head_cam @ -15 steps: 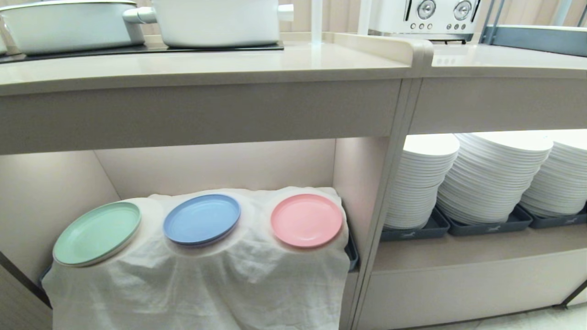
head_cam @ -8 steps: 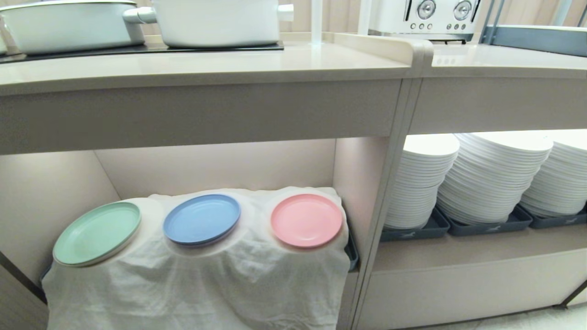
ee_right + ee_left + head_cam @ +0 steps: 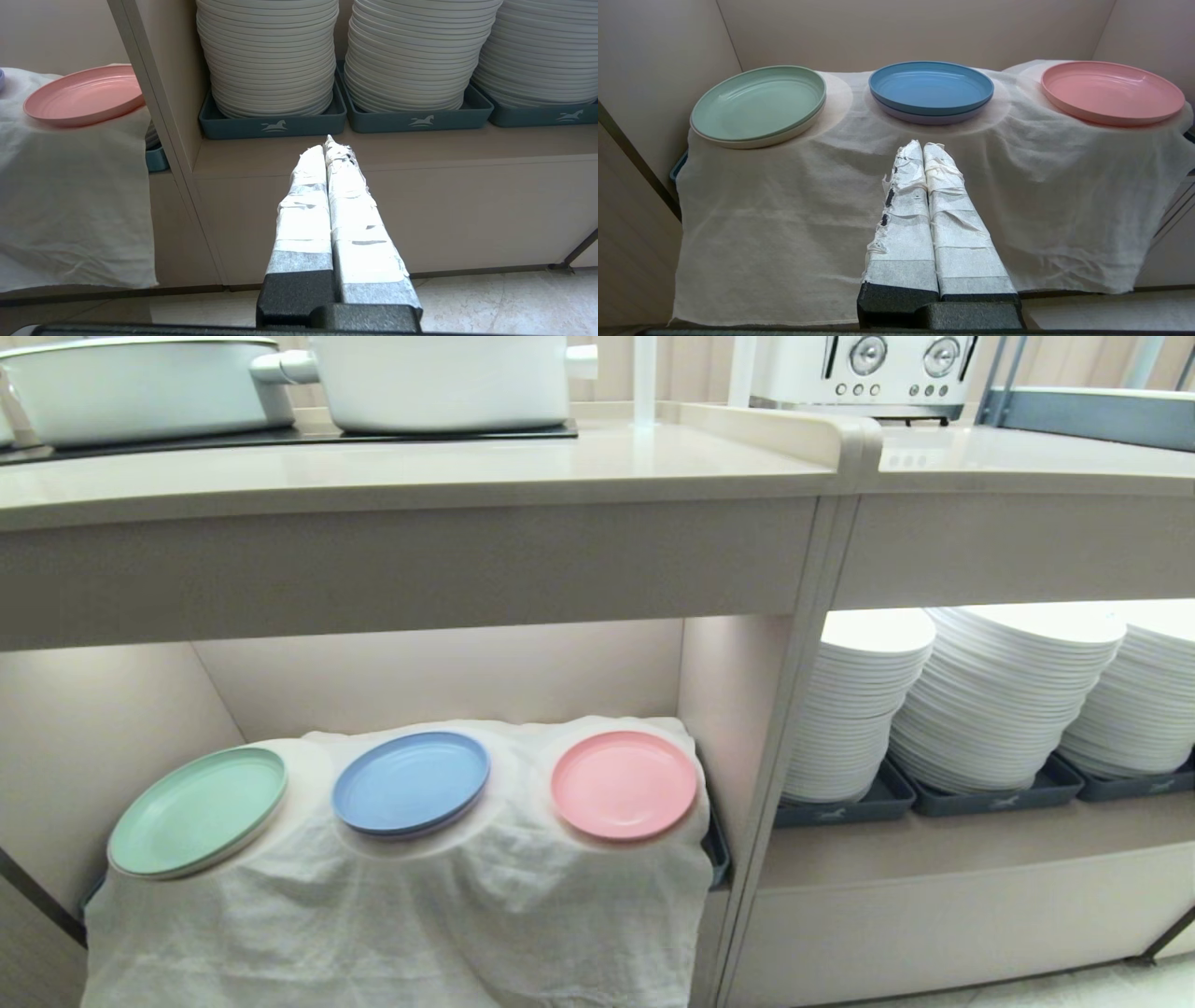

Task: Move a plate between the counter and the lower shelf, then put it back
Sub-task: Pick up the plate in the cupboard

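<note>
The pink plate [image 3: 624,784] [image 3: 1112,92] [image 3: 84,95] rests on the rightmost cloth-covered mound of the lower shelf [image 3: 401,887]. Above it runs the beige counter [image 3: 411,467]. My left gripper [image 3: 923,145] is shut with nothing between its taped fingers. It hangs in front of the draped cloth, short of the plates. My right gripper [image 3: 329,142] is also shut and empty, facing the neighbouring recess with white plate stacks. Neither arm shows in the head view.
A mint-green plate [image 3: 198,812] and a blue plate [image 3: 411,782] lie left of the pink one. White pots [image 3: 439,378] stand on the black hob. A toaster [image 3: 864,369] sits on the adjoining top. White plate stacks [image 3: 1008,691] fill grey trays at right.
</note>
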Controlling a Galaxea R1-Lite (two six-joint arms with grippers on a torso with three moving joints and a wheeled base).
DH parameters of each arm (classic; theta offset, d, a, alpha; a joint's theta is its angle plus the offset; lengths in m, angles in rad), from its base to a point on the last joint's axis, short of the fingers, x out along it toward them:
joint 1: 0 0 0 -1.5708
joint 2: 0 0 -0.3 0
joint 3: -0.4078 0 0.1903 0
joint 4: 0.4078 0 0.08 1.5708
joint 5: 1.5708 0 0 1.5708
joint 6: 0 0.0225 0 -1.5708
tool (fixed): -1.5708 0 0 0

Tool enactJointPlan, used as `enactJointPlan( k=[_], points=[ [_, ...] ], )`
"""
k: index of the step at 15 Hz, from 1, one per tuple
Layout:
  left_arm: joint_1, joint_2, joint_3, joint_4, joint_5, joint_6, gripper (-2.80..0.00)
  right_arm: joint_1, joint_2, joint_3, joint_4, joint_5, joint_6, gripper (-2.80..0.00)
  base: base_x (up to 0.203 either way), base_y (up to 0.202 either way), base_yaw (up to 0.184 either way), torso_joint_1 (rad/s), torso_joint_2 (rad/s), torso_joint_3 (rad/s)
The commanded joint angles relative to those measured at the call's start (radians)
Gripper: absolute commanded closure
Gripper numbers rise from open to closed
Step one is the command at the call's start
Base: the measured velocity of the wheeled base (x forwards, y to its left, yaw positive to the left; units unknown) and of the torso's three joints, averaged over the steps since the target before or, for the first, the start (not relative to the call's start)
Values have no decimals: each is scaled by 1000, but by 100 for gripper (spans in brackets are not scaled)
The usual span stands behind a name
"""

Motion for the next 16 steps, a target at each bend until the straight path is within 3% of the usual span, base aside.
enactJointPlan(
  k=[1,16],
  points=[
    [0,2,0,-1,-1,-2,0,-1,0,0,0,0,-1,0,0,0,0,0,0,0],
    [0,2,0,1,1,-6,0,1,0,0,1,-1,-1,0,0,0,0,0,0,0]
  ],
)
